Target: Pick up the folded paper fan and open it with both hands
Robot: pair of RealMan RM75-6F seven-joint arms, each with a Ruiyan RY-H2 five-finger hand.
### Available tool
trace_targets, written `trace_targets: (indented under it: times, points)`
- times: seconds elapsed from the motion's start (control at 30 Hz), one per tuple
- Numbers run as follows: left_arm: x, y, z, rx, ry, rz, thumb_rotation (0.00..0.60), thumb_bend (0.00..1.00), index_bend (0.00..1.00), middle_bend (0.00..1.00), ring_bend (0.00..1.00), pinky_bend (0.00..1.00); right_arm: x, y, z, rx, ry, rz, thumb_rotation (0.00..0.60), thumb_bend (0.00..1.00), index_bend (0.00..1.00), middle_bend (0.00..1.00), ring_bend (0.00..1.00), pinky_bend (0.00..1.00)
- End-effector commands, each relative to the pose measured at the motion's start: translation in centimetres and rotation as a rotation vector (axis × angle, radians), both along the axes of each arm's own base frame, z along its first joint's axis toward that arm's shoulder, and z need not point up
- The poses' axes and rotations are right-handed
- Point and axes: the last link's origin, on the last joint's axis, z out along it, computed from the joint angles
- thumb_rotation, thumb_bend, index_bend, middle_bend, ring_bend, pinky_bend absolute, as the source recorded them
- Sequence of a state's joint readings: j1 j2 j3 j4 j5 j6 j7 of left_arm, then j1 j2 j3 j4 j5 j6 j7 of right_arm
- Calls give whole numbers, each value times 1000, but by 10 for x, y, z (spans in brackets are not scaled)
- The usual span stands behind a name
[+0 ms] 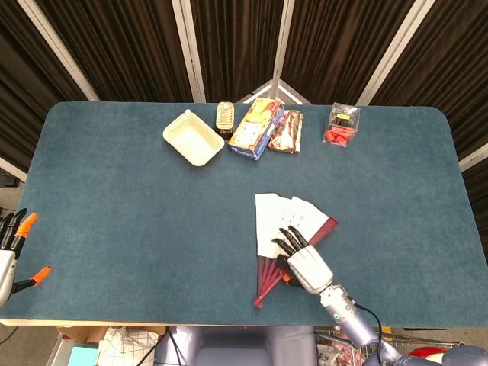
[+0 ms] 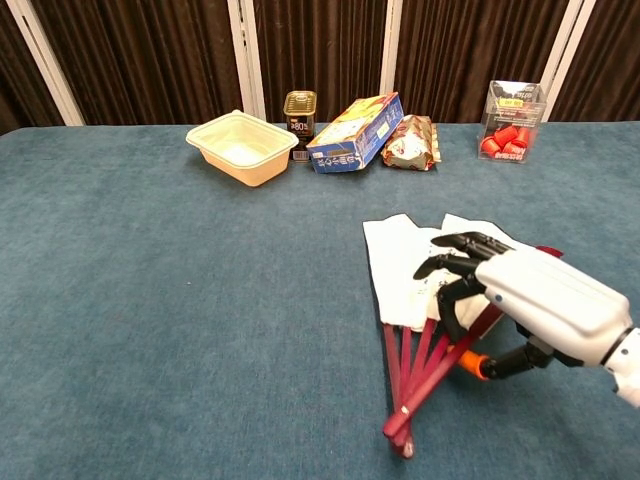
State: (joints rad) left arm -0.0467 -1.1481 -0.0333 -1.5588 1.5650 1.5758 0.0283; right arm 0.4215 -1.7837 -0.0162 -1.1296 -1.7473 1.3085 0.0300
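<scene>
One hand [image 2: 535,310], the right one, has its dark fingers [image 2: 447,268] bent down onto the paper fan [image 1: 286,229], touching the white paper, maybe to hold it flat; I cannot tell if they grip it. It lies partly spread on the blue bench [image 1: 114,213], red sticks pointing toward 6 o'clock. At 9 o'clock, far off by the edge, the left hand [image 1: 11,248] waits with fingers apart, holding nothing. One hand seems enough, so it probably needn't come over.

Bare blue table [image 1: 122,206] spreads left of the fan [image 1: 286,221]; far-edge clutter, seemingly, lines up from tub [image 1: 193,137] to clear box [image 1: 342,124].
</scene>
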Motion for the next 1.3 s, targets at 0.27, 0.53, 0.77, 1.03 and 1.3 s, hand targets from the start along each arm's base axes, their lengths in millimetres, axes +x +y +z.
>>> trace_targets:
  times: [0.27, 0.53, 0.77, 1.03, 1.3]
  points:
    - [0, -1, 0, -2, -1, 2, 600, 0, 0, 0, 0, 0, 60, -44, 50, -97, -167, -126, 600, 452, 690, 252, 0, 0]
    - [2, 2, 1, -1, -4, 3, 600, 0, 0, 0, 0, 0, 106, -64, 88, -144, -276, -160, 600, 452, 704, 263, 0, 0]
    - [9, 19, 6, 10, 6, -12, 600, 0, 0, 0, 0, 0, 140, -74, 114, -177, -290, -127, 600, 454, 718, 268, 0, 0]
    - [29, 61, 16, 39, 13, -58, 600, 5, 0, 0, 0, 0, 165, -78, 121, -183, -272, -91, 600, 454, 724, 273, 0, 0]
    - [68, 111, 13, 21, 3, -129, 600, 73, 25, 0, 0, 0, 175, -83, 119, -178, -257, -90, 600, 455, 740, 280, 0, 0]
